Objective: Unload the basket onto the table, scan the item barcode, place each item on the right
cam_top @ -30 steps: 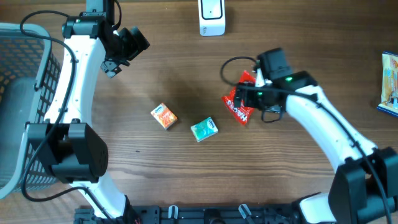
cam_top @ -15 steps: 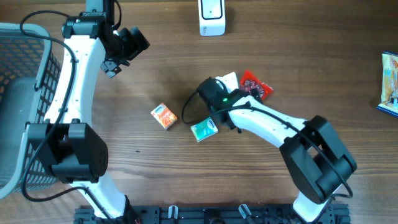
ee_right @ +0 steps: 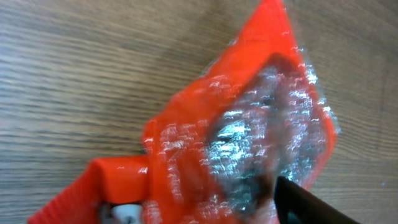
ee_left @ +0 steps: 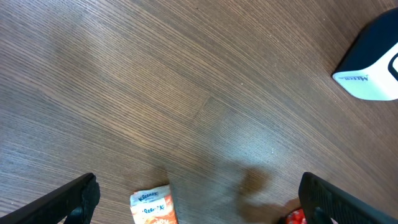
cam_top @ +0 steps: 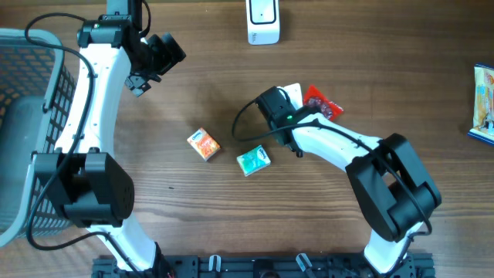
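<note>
A red foil snack packet (cam_top: 323,103) lies between the jaws of my right gripper (cam_top: 303,100), right of the table's middle. In the right wrist view the packet (ee_right: 249,137) fills the frame, blurred. One black finger (ee_right: 311,202) presses its lower right side; the other is hidden behind the foil, and my right gripper (ee_right: 205,208) is still closing on the packet. The white scanner (cam_top: 262,22) stands at the far edge and shows as a white block (ee_left: 373,62) in the left wrist view. My left gripper (cam_top: 143,77) hovers wide open (ee_left: 205,202) over bare wood.
An orange tissue pack (cam_top: 204,144) and a teal pack (cam_top: 253,161) lie on the wood left of the right arm. A grey wire basket (cam_top: 31,116) fills the left side. A colourful box (cam_top: 484,104) sits at the right edge.
The right arm came down and turned, and the red packet still lies on the table. Its jaws have narrowed on the packet. The left arm stayed still.
</note>
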`<state>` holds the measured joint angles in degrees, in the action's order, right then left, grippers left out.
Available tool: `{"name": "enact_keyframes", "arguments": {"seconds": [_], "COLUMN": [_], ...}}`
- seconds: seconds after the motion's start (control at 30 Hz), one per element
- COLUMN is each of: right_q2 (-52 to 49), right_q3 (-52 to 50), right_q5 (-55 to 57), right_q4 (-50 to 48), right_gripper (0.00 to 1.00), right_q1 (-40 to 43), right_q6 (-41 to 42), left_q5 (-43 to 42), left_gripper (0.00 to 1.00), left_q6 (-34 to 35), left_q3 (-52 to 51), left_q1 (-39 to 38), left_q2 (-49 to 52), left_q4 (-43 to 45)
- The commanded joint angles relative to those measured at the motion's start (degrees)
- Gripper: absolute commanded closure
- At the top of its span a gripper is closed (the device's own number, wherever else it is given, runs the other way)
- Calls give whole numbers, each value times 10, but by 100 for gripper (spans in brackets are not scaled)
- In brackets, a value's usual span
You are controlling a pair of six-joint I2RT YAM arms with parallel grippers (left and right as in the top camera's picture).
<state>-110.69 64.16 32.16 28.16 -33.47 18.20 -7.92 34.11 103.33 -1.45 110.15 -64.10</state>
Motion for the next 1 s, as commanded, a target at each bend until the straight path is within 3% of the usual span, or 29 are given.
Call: {"name": "enact_keyframes", "arguments": {"seconds": [0.0, 0.1, 0.23, 0.33, 0.47, 0.5, 0.67, 0.87, 0.93, 0.97], "right_q2": [-26, -25, -3, 15, 39, 42, 36, -30, -48, -57], "right_q3": [-10, 11, 103, 198, 273, 280, 272, 99, 65, 53], "right_q5": [-3, -22, -29, -118, -329, -428, -702, -946, -964, -944], "right_q4": [4, 29, 123, 202, 227, 224, 212, 42, 9, 7], "right_gripper": [51, 81, 87, 96, 96, 96, 96, 96, 96, 89], "right_q1": [19, 19, 19, 19, 22, 31, 97, 222, 256, 276], "right_q6": [0, 0, 17, 15, 13, 14, 14, 81, 99, 99], "left_q5": [5, 5, 5, 5, 5, 5, 5, 5, 5, 5], "left_gripper": [0, 0, 0, 0, 0, 0, 0, 0, 0, 0], "left_q6": [-7, -7, -7, -7, -7, -7, -7, -7, -7, -7], "left_q3": [-2, -2, -2, -2, -2, -2, -2, -2, -2, -2], "left_q1": [0, 0, 0, 0, 0, 0, 0, 0, 0, 0], "left_q2": [-3, -3, -3, -3, -3, -3, -3, -3, -3, -3], "left_q4": [0, 0, 0, 0, 0, 0, 0, 0, 0, 0]}}
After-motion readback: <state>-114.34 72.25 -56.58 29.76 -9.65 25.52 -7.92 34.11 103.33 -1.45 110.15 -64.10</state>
